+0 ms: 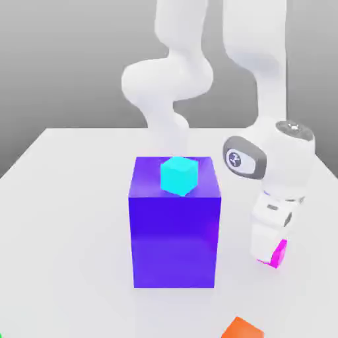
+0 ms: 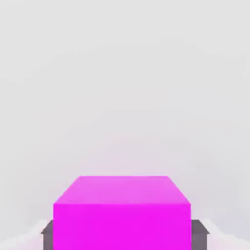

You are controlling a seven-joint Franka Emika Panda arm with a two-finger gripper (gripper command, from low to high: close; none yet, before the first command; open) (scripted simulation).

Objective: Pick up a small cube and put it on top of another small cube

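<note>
The magenta cube (image 2: 122, 215), low in my hand view, sits clamped between the gripper (image 1: 277, 254) jaws, ready for lifting.

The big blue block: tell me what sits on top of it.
A small cyan cube rests on the top face of the big blue block, near the middle. The part of the top face under the cube is covered.

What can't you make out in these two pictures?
- Orange cube: cut off by the exterior view's bottom edge.
- Magenta cube: in the exterior view mostly hidden behind the hand; in the hand view its lower part is cut off by the picture's edge.
- Fingers: mostly hidden by the magenta cube in the hand view.
- Table behind the large blue block: blocked in the exterior view.
</note>
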